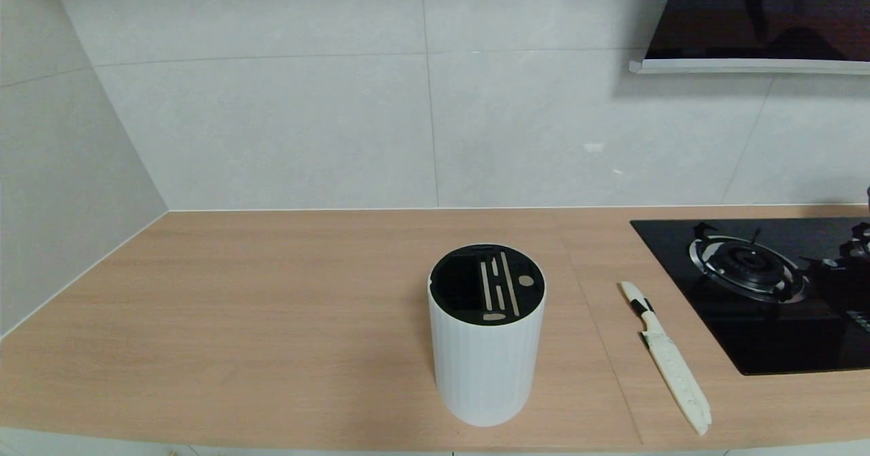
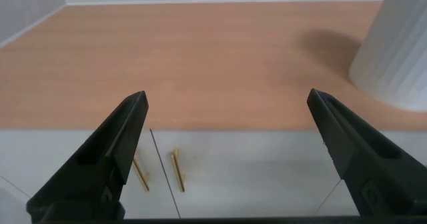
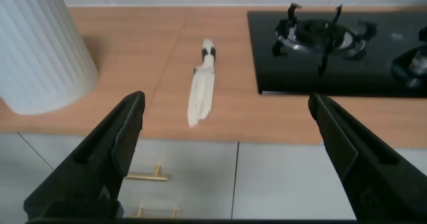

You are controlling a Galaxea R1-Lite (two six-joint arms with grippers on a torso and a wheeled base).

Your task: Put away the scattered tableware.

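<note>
A white ribbed cylindrical holder with a black slotted top stands on the wooden counter; its side also appears in the left wrist view as the holder and in the right wrist view as the holder. A cream knife with a black band on its handle lies flat to the holder's right, beside the stove; the knife points its blade toward the counter's front edge. My left gripper is open, held off the counter's front edge. My right gripper is open too, in front of the knife, holding nothing.
A black gas hob with a burner takes up the counter's right end, close to the knife. A range hood hangs above it. Tiled walls close the back and left. Cabinet doors with brass handles lie below the front edge.
</note>
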